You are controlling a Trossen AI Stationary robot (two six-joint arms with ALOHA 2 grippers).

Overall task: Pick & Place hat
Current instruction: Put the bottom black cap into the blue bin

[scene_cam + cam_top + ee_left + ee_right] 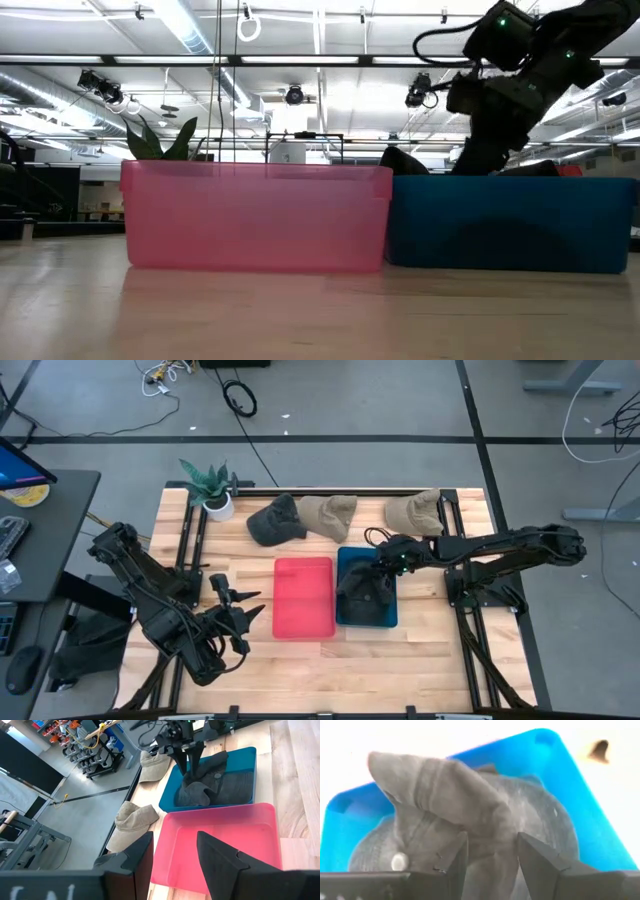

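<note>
Four hats: one dark hat (365,596) lies in the blue bin (343,558), three hats sit along the bench's far edge. Two bins. The right gripper (378,572) is released above the dark hat; the left gripper (240,612) waits with fingers apart just left of the pink bin.

Two bins sit side by side at mid-table — the left bin (304,597) touching the right bin (391,615). A hat (364,592) lies in the right bin, the right gripper (378,563) just above it. Behind the bins three more hats lie in a row — one (275,520) at left, one (327,513) in the middle, one (413,511) at right. A potted plant (211,488) stands at the far left corner. The left gripper (243,612) hangs left of the bins.
</note>
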